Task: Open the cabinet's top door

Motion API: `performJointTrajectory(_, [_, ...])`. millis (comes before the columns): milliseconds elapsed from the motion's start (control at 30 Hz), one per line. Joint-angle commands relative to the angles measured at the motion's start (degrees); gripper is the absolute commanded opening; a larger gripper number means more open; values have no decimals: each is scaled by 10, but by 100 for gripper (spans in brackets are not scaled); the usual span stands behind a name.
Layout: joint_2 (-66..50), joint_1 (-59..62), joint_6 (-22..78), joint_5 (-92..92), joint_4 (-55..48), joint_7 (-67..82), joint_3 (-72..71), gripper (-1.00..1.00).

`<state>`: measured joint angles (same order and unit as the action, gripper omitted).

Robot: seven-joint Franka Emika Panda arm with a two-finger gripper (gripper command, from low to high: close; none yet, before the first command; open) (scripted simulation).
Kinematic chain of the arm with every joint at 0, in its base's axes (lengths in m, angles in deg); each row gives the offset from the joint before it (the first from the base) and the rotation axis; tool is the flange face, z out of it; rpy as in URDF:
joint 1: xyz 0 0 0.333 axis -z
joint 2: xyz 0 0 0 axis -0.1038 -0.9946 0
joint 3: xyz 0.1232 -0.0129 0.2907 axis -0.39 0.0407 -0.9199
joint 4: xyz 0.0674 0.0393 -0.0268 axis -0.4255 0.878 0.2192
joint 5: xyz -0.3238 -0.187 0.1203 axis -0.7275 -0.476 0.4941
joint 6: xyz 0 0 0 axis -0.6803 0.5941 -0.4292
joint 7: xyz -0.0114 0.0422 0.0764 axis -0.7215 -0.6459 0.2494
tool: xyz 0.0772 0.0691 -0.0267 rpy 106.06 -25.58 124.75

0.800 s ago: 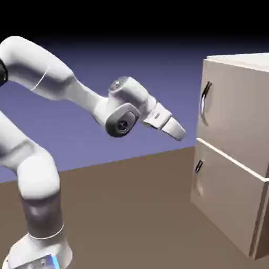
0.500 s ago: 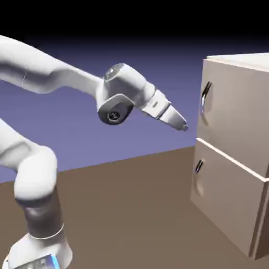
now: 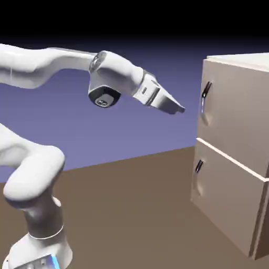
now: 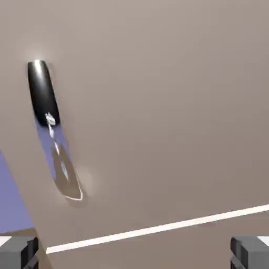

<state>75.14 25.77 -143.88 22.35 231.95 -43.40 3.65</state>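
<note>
Tool (image 3: 180, 110) spread wide, aimed slanting down toward top door (image 3: 236, 118).

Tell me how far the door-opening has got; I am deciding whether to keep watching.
Early stage. Done: nothing on the cabinet itself; the top door sits flush and closed. In hand: the hand is open, holds nothing, points at the top door's handle and is short of it; in the hand view the handle lies off to the left. Left: reach the handle, close on it, pull the door open.
</note>
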Motion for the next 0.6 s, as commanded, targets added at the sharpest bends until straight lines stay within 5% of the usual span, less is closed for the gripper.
performJointTrajectory(0, [7, 12, 5, 25, -3, 14, -11, 0])
performJointTrajectory(567, [131, 219, 88, 449, -54, 245, -205, 0])
